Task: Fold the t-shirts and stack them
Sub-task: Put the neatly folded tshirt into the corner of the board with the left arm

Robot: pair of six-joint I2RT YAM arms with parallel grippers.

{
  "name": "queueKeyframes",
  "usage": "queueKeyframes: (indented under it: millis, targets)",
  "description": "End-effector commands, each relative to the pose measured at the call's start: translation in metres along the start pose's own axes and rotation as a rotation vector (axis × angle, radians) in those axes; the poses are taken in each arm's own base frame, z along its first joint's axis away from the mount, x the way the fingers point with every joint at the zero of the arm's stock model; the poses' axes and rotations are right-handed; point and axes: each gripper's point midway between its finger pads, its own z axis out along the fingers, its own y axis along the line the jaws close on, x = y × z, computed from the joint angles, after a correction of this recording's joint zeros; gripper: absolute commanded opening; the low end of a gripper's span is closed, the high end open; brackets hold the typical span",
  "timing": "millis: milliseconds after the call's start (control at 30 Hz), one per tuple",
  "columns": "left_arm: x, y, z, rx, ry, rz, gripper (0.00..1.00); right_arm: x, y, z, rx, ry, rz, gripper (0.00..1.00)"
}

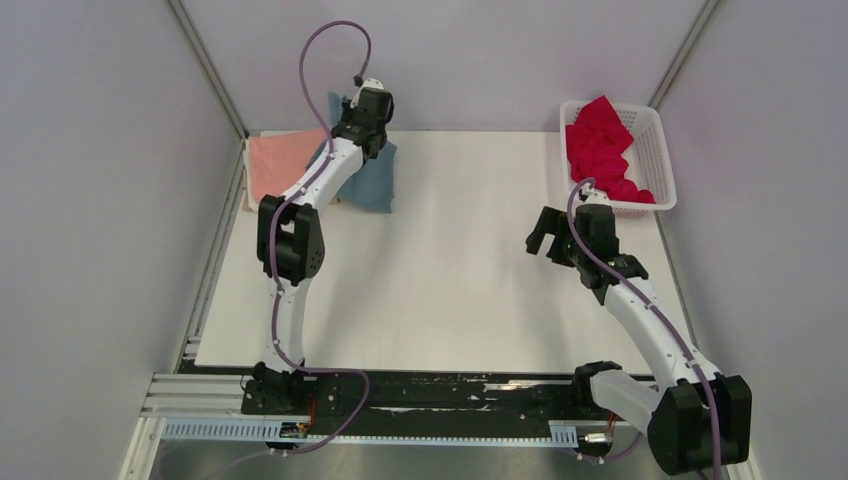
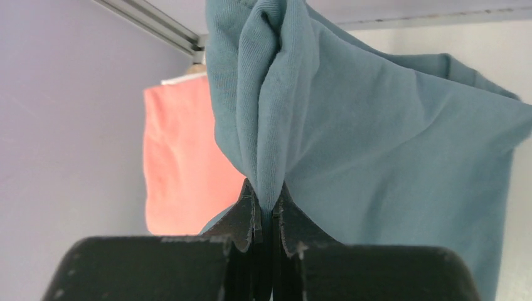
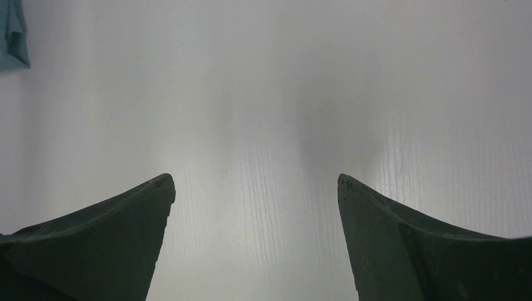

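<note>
My left gripper (image 1: 352,122) is at the far left of the table, shut on a fold of the grey-blue t-shirt (image 1: 375,178), which hangs from it down to the table. In the left wrist view the gripper (image 2: 268,207) pinches the bunched grey-blue t-shirt (image 2: 376,144). The salmon-pink t-shirt (image 1: 282,162) lies flat in the far left corner, partly under the blue one; it also shows in the left wrist view (image 2: 182,163). The bright red t-shirt (image 1: 600,150) is crumpled in the basket. My right gripper (image 1: 545,232) is open and empty above bare table (image 3: 254,185).
A white lattice basket (image 1: 655,150) stands at the far right corner. Grey walls close in on the left, back and right. The white tabletop (image 1: 450,260) stretches between the arms. A corner of blue cloth (image 3: 12,34) shows at the right wrist view's top left.
</note>
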Motion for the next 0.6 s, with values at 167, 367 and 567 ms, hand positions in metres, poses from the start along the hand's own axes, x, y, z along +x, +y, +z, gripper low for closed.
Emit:
queueKeyframes:
  millis: [167,367,567]
  targets:
    - [-0.098,0.11,-0.025,-0.103,-0.213,-0.08,0.0,-0.008,-0.009,0.01,0.05,-0.035,-0.017,1.0]
    - [-0.118,0.141,-0.048,-0.117,-0.267,-0.107,0.0,-0.005,-0.01,0.014,0.057,-0.023,-0.015,1.0]
    - [-0.134,0.159,-0.069,-0.11,-0.308,-0.14,0.0,-0.005,-0.01,0.015,0.058,-0.019,-0.016,1.0]
